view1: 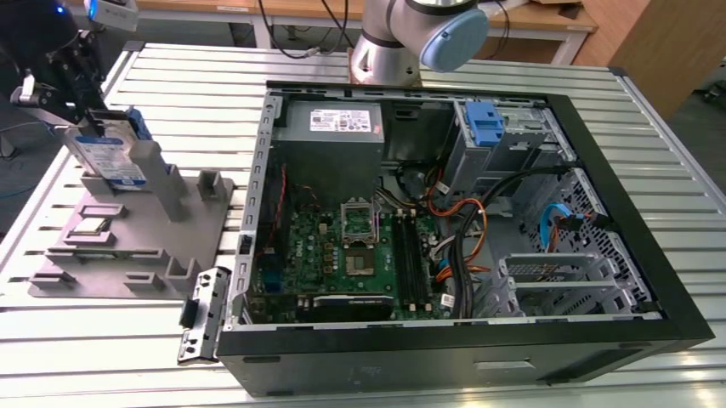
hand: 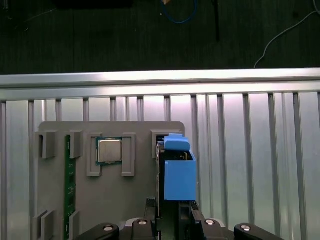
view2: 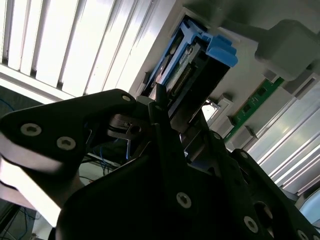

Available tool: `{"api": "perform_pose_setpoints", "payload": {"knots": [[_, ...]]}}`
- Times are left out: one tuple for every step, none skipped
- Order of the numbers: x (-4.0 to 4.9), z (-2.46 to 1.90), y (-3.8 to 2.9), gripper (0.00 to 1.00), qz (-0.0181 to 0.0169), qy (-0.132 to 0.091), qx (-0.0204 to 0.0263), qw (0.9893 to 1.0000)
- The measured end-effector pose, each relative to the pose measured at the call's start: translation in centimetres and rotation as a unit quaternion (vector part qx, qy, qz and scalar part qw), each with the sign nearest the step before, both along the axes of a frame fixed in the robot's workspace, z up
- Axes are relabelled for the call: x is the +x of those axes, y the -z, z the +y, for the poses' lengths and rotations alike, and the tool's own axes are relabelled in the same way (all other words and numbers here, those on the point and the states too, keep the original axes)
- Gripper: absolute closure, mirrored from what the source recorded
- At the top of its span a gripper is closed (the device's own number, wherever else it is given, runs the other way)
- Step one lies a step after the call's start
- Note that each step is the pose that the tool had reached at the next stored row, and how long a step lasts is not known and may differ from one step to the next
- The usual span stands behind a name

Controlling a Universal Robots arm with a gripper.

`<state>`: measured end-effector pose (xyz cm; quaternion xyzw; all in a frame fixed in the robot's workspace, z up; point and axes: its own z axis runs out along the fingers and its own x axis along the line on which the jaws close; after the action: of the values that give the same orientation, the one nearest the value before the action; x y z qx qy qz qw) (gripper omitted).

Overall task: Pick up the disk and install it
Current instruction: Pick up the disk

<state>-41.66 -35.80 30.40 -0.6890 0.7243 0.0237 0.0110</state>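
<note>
One flat rectangular silver-metal disk with a blue-and-white label and blue plastic side rails (view1: 114, 157) is stood upright in a slot of the grey plastic fixture plate (view1: 136, 246). The plate lies on the slatted aluminium bench (view1: 114, 374) at the exterior view's left, close beside the open black computer case (view1: 618, 200). The disk is judged rigid, fairly dense and shock-sensitive, with smooth faces that may slip. It is best taken squarely across its two broad faces near the upper end. The black gripper (view1: 82, 115) is set at that upper end. In the first wrist view the disk (hand: 178, 175) is straddled by it. It is clamped on the disk.
</note>
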Motion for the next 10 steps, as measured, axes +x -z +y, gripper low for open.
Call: {"api": "perform_pose_setpoints", "payload": {"knots": [[0.00, -0.01, -0.01, 0.65, 0.0001, 0.000, -0.0007, 1.0000], [0.00, -0.04, -0.01, 0.65, 0.0001, 0.000, -0.0021, 1.0000], [0.00, -0.07, -0.02, 0.65, 0.0002, 0.000, -0.0038, 1.0000], [0.00, -0.08, -0.01, 0.65, 0.0001, 0.000, -0.0056, 1.0000], [-0.01, -0.09, 0.01, 0.65, 0.0000, 0.000, -0.0077, 1.0000], [-0.01, -0.10, 0.00, 0.65, 0.0000, 0.000, -0.0087, 1.0000], [-0.01, -0.10, 0.00, 0.65, 0.0000, 0.000, -0.0087, 1.0000], [-0.01, -0.10, 0.00, 0.65, 0.0001, 0.000, -0.0087, 1.0000], [0.00, -0.10, 0.00, 0.65, 0.0001, 0.000, -0.0088, 1.0000], [0.00, -0.10, 0.00, 0.65, 0.0001, 0.000, -0.0088, 1.0000]]}}
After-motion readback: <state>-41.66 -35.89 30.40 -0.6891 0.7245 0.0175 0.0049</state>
